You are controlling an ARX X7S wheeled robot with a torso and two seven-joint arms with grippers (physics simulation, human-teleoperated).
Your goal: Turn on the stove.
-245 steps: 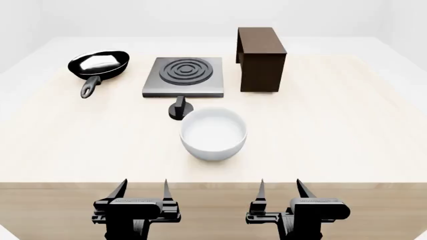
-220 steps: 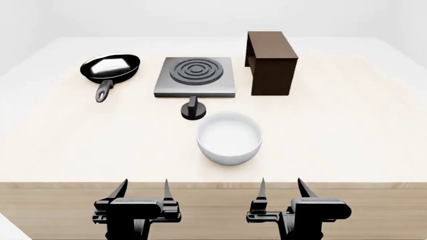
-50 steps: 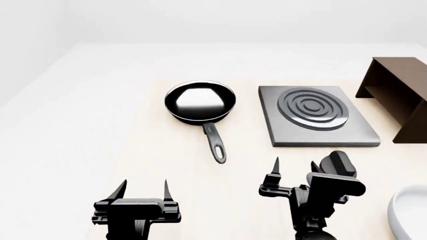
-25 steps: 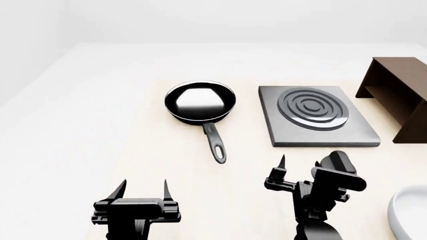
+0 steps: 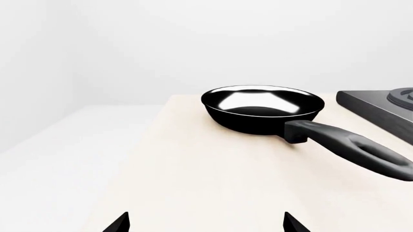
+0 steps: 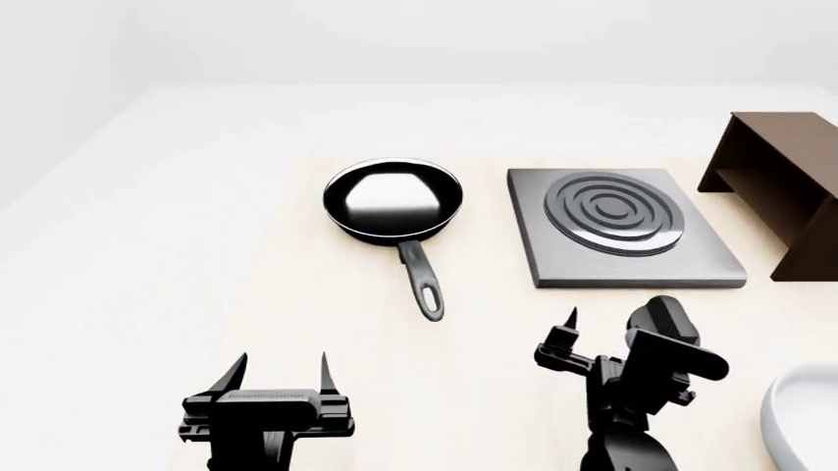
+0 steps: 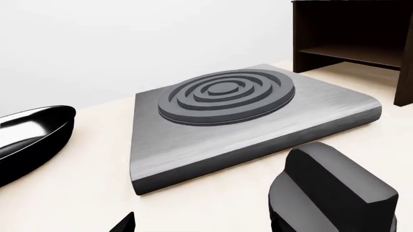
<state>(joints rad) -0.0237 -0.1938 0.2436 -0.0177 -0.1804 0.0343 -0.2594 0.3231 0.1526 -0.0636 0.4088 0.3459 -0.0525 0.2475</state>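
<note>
Sliding rightward since half a second ago, right end effector [image 6: 611, 337], fingers apart, nears the lever knob [image 6: 665, 321] just before the stove [image 6: 623, 240]; it should straddle the lever squarely before twisting.

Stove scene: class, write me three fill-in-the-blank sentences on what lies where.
1. In the head view, the frying pan lies to the ____ of the stove.
2. The burner's rings are ____ in shape.
3. The right gripper, jaws apart, is at the stove's ____.

Missing words: left; round; knob
</note>
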